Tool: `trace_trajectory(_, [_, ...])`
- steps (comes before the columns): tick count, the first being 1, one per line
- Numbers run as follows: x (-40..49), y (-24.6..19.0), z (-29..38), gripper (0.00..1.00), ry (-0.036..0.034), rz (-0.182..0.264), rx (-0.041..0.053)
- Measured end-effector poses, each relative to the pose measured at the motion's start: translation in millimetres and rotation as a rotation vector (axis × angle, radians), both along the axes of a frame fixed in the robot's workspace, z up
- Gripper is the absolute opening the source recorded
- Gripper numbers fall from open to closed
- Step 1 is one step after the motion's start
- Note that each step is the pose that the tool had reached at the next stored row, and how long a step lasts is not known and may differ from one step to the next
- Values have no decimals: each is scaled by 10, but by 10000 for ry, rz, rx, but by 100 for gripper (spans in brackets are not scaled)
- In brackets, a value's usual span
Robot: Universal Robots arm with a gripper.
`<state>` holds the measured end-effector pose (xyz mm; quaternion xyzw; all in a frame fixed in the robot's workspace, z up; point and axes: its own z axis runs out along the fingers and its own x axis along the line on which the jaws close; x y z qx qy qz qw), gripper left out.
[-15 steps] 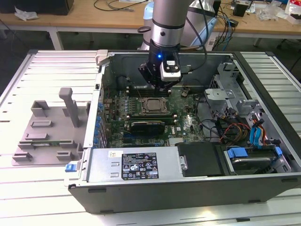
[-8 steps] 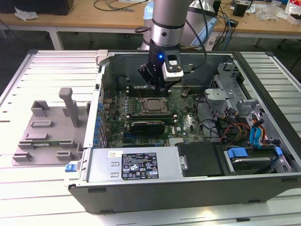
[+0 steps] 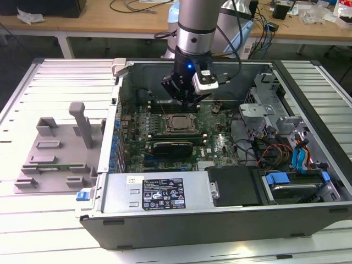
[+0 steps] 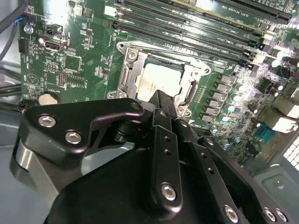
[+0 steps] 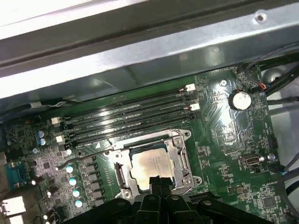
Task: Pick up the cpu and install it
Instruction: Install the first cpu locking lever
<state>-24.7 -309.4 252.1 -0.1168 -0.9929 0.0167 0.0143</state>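
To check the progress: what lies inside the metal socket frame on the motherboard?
The cpu lies flat inside the socket frame, silver top up. The hand covers one edge of it; what is beneath it is hidden.

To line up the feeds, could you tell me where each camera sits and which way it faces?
Exterior view: off the arm, looking down into the open computer case; arm and gripper over the motherboard.
First wrist view: on the arm, facing the cpu in its socket and memory slots; gripper tip shows.
Second wrist view: on the arm, looking past the gripper's black body at the cpu.
Shared: all three show the cpu.
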Motion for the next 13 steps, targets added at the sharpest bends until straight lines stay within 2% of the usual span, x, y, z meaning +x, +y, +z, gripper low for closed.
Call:
trace_trajectory(9, [0, 0, 0, 11, 0, 842, 0])
trace_trajectory(13, [1, 1, -1, 11, 0, 1386, 1])
